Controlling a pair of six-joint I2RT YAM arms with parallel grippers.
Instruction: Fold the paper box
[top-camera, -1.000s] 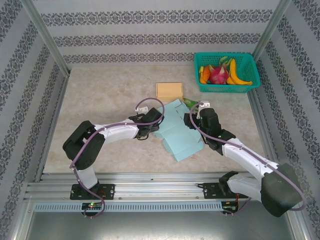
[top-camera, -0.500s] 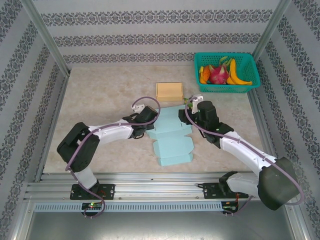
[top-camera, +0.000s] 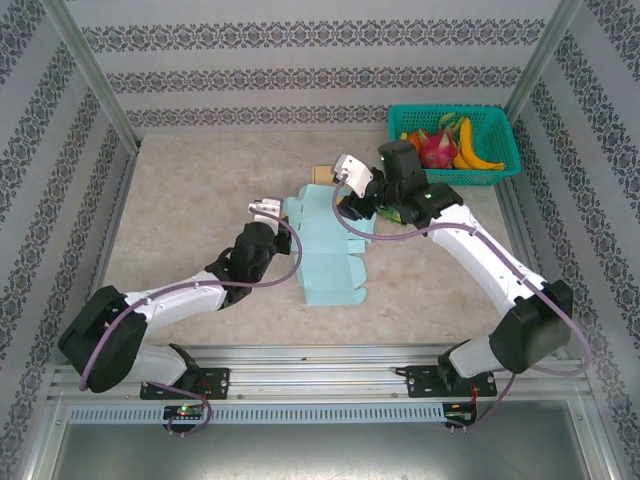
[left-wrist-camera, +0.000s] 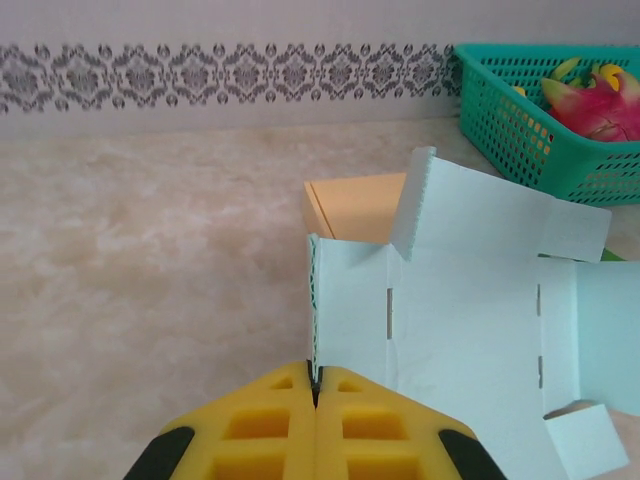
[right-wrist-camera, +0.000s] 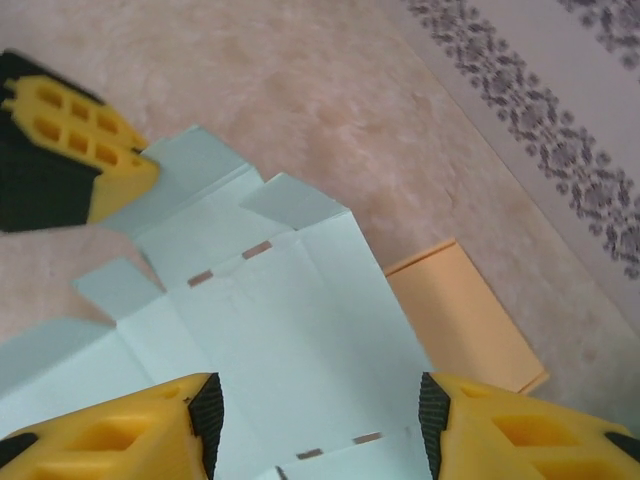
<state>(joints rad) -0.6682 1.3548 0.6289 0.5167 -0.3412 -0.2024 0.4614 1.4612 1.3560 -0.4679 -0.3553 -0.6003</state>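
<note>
Now the paper box lies mid-table as a pale blue flat blank. Its long axis runs near-to-far & the far end is just beside a tan flat carton.

Vs 1 sec ago:
- The blank sat skewed on a diagonal btwn the two arms, nearer the R side. It has since swung straighter & slid left and back.
- The left gripper had its jaws apart. They're now fully closed, yellow pads pinching the box's left side panel. In the L wrist view that panel stands on edge, rising straight out of the seam btwn the pads, w/ the rest of the blank spreading off to the right.
- The L arm is stretched out higher & longer than before.
- The right gripper was down by the box's right edge. The R arm has since reached up & back, so the gripper now hangs over the far end of the blank, in front of the green basket of fruit.

R jaws: roughly half spread, fingers well apart either side of a flat panel. They aren't clamped on anything.
</note>
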